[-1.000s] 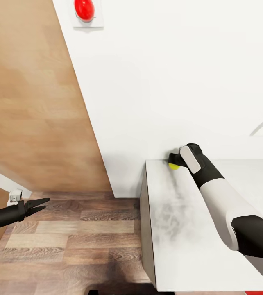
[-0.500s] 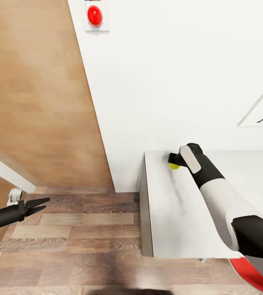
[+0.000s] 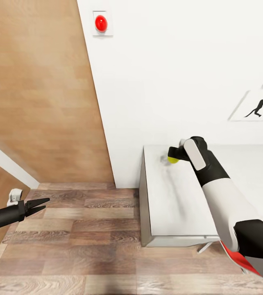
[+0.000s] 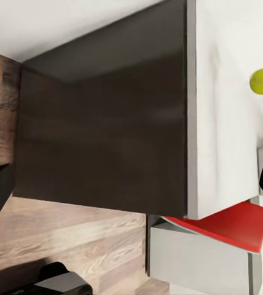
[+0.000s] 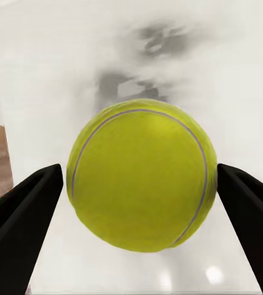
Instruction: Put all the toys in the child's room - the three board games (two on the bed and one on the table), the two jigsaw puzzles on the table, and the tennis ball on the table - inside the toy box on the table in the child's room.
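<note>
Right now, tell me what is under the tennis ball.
The tennis ball sits between the right gripper's fingers over the light grey table top near its far corner. A dark shadow smudge lies there; whether ball and table touch is hidden.

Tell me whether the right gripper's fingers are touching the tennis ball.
One is touching. In the right wrist view, the right-hand dark finger meets the edge of the tennis ball, with a thin gap showing between the left-hand one and the ball.

White wall [image 3: 168, 82], brown door [image 3: 37, 102], wood-plank floor [image 3: 86, 246].
</note>
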Available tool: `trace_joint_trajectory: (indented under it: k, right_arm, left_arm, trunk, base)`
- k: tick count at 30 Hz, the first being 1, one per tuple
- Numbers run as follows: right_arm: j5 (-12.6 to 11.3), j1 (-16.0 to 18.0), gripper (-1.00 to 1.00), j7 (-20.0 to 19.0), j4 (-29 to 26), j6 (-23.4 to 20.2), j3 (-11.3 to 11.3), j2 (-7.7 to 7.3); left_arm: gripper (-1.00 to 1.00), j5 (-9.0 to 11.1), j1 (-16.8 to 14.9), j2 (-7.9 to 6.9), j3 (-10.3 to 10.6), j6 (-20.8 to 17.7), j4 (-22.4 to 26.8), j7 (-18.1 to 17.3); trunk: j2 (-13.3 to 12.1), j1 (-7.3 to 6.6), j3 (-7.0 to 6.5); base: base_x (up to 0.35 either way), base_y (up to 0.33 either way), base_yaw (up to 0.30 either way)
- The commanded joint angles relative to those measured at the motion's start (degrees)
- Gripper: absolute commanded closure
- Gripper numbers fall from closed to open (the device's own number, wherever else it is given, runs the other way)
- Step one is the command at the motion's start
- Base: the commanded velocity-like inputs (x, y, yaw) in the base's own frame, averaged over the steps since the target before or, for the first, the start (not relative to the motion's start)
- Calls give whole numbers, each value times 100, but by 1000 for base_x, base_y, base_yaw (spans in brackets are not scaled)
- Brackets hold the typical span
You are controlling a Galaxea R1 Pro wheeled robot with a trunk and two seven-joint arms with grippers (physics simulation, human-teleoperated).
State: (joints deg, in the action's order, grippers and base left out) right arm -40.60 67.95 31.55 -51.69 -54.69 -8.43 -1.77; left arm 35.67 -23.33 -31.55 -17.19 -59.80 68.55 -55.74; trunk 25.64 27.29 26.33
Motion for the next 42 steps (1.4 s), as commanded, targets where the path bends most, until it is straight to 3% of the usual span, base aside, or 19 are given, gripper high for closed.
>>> trace_joint_trajectory:
  k: [1, 9, 12, 15, 18, 19, 21, 22, 24, 25, 27, 29, 35, 42]
  right_arm:
    - [-64, -13, 100, 56, -76, -51, 14, -7]
    - [-107, -130, 100, 14, -647, -491, 511, -7]
    - [-282, -205, 100, -289, -978, -531, 832, -36]
    - [-492, -313, 100, -514, -1166, -531, 914, -119]
    - [-1134, -609, 100, -841, -1505, -531, 990, -368]
    - [-1500, -746, 100, -932, -1635, -531, 1016, -493]
    - [-1899, -892, 100, -992, -1769, -531, 1044, -621]
    - [-2309, -1054, 100, -1032, -1908, -531, 1065, -744]
    - [-2713, -1233, 100, -1059, -2067, -531, 1080, -848]
    - [-3279, -1516, 100, -1083, -2373, -531, 1095, -944]
    - [-3898, -1925, 100, -1097, -2886, -531, 1109, -1008]
    - [-4206, -2242, 100, -1102, -3239, -531, 1121, -1030]
    - [-4518, -2872, 100, -1143, -3686, -531, 1411, -1043]
    - [-4562, -3048, 100, -1760, -3754, -531, 1545, -1044]
  left_arm:
    - [-100, -17, -4, -1, -3, -20, 0, -27]
    - [-100, -17, -3, -3, -3, -20, 0, -33]
    - [-100, -17, -1, -5, -3, -20, -1, -33]
    - [-100, -15, -2, -8, -3, -20, 0, -33]
    - [-100, -10, -3, -12, -5, -20, 0, -33]
    - [-100, -9, -2, -14, -7, -20, 0, -35]
    - [-100, -9, -2, -17, -11, -20, 0, -37]
    - [-100, -8, -3, -18, -14, -20, 0, -39]
    - [-100, -8, -4, -18, -20, -20, -1, -40]
    - [-100, -8, -3, -21, -26, -20, -2, -41]
    - [-100, -8, -2, -30, -40, -20, -5, -41]
    - [-100, -4, 0, -50, -48, -20, -7, -45]
    - [-100, 13, 3, -236, -55, -20, -32, -57]
    - [-100, 64, 3, -334, -56, -20, -51, -65]
  trunk:
    - [8, 3, -1]
    - [8, 3, -76]
    - [8, 3, -104]
    - [8, 3, -132]
    - [8, 3, -161]
    - [8, 3, -170]
    - [8, 3, -189]
    - [8, 3, -198]
    - [8, 3, -217]
    - [8, 3, -226]
    - [8, 3, -245]
    - [8, 3, -264]
    - [8, 3, -320]
    - [8, 3, -386]
  base:
    - [-30, 0, 0]
    - [-8, 0, 0]
    - [0, 0, 0]
    - [0, 0, 0]
    - [0, 0, 0]
    - [0, 0, 0]
    - [0, 0, 0]
    - [0, 0, 0]
    - [0, 0, 0]
    - [0, 0, 0]
    - [0, 0, 0]
    - [0, 0, 0]
    - [0, 0, 0]
    - [0, -5, 0]
